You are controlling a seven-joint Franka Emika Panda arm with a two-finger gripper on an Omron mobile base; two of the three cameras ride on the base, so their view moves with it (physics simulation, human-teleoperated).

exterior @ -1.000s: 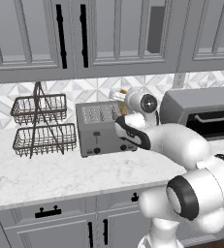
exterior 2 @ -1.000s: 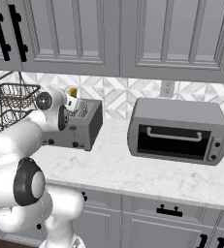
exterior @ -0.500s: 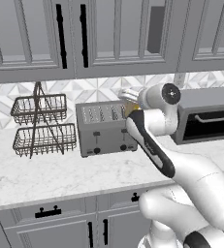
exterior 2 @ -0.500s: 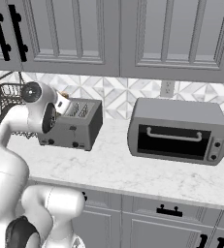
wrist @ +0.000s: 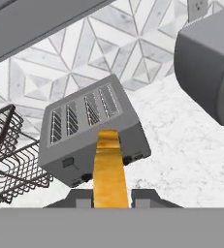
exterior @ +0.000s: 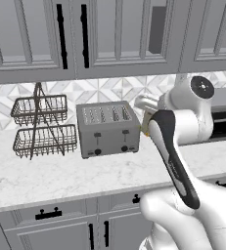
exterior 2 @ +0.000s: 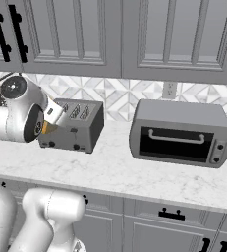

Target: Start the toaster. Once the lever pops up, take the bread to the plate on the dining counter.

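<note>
Above the boxy grey metal toaster [wrist: 91, 133], the gripper [wrist: 111, 196] is clamped on the golden-yellow bread slice [wrist: 110, 172], apparently lifted clear at 6 o'clock; next, carry it to the plate.

No text, label, brand, number or sign readable anywhere.
</note>
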